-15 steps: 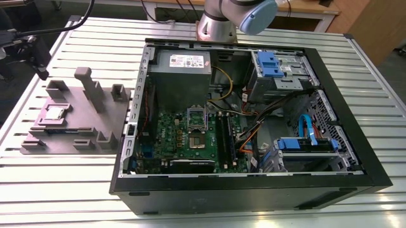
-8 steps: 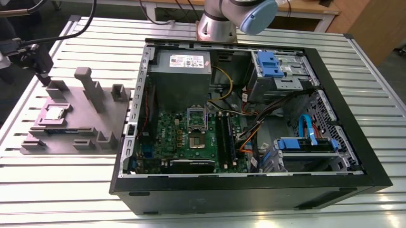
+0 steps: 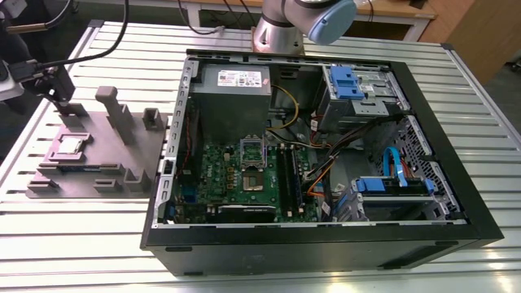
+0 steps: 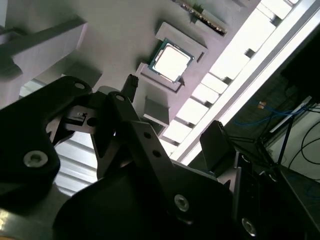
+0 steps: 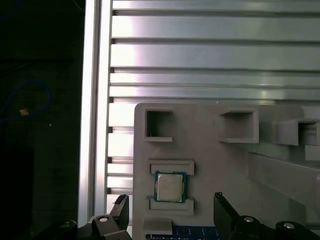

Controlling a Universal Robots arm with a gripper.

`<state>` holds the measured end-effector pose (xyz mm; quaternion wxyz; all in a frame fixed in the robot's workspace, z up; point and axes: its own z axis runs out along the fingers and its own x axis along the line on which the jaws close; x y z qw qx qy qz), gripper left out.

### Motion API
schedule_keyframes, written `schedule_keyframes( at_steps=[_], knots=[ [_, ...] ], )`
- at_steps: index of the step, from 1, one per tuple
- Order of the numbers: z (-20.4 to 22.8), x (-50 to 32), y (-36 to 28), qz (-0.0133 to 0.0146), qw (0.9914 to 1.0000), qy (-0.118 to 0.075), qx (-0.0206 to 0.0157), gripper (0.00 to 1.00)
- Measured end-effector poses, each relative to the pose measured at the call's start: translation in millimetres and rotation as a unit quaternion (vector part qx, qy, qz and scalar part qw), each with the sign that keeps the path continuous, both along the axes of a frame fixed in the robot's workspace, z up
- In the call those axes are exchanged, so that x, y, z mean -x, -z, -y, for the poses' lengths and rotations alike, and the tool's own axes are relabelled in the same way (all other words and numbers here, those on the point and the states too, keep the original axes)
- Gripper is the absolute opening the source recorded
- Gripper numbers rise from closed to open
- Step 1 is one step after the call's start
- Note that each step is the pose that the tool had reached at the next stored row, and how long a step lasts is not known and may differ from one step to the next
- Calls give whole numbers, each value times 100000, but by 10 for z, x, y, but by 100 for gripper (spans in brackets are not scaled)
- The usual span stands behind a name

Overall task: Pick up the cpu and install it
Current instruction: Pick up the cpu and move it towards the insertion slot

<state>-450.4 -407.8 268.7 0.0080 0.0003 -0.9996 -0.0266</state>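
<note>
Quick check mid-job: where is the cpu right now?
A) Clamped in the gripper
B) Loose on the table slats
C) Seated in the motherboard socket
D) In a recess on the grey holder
D: in the first wrist view the cpu lies flat in a recess of the grey holder, and the gripper is open and holds nothing.

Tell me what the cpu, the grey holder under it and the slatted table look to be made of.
The cpu: a metal lid, shiny silver, judging by its bright reflection, with a greenish board edge around it. The holder: probably plastic, matte grey, with no glare and blocky moulded or printed shapes. The table: likely aluminium profile with a satin finish and streaky highlights along its slats.
</note>
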Motion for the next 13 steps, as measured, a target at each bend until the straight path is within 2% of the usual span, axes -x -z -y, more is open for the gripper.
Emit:
schedule_keyframes(
  at_steps=[2, 4, 13],
  knots=[
    [2, -4, 27, 11, 100000, 170, 109, 77],
    [3, -7, 38, 7, 99998, 374, 426, 77],
    [5, -7, 54, 24, 99998, 418, 421, 77]
  ],
)
